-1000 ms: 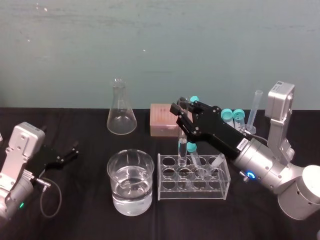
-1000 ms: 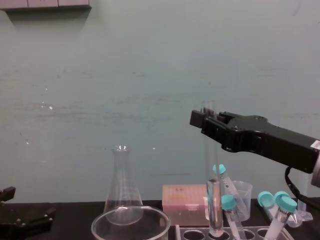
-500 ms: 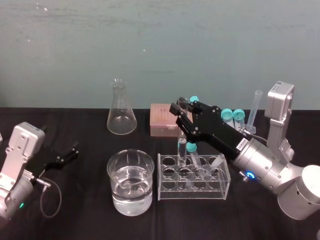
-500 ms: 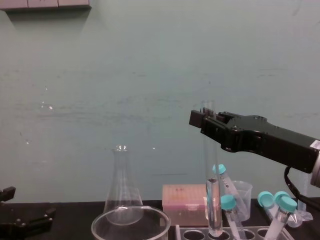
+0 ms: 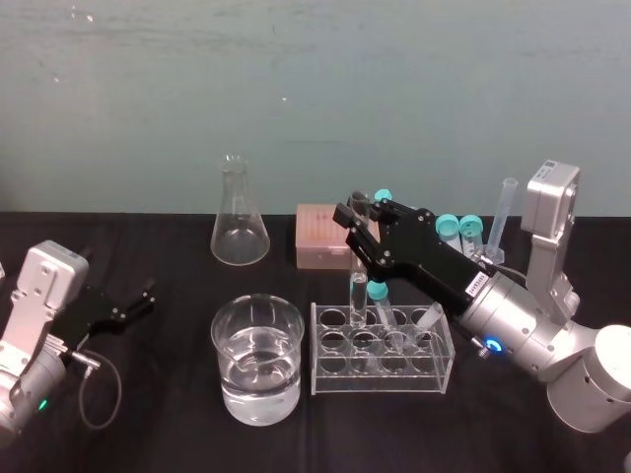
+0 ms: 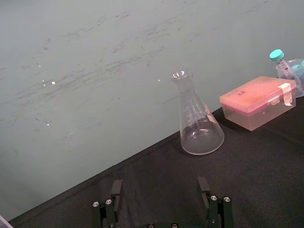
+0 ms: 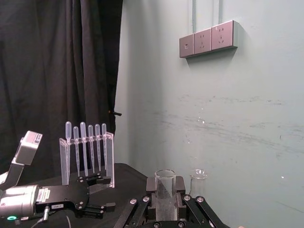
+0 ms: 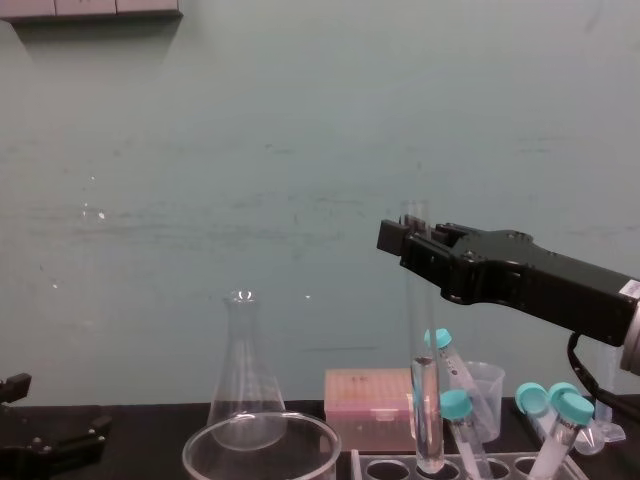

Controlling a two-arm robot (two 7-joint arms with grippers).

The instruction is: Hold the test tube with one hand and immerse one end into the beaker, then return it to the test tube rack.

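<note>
So, nearest first: the left gripper (image 5: 141, 296) is parked at the near left over the black table (image 5: 168, 424), fingers spread with nothing between them (the left wrist view shows the gap plainly). The beaker (image 5: 225, 345) sits front-centre, part-filled with clear liquid, just left of the test tube rack (image 5: 330, 379), and the two are not touching. The right gripper (image 5: 356, 230) reaches in from the right above the rack's back row, clamped on the test tube (image 5: 357, 288) just below its open top. The tube is upright, its rounded end down at a back-row hole, second from the rack's left end. The chest view puts that end about level with the rack top; I can't tell how far into the hole it goes. Teal-capped tubes (image 5: 379, 293) lean in the holes just right of it. Behind the rack is a pink box (image 5: 320, 236), with a conical flask (image 5: 239, 222) to its left, well apart from the beaker. At far right, behind the right arm, are more teal-capped tubes and a graduated cylinder (image 5: 505, 219). A pale green wall (image 5: 315, 99) closes off the back.
</note>
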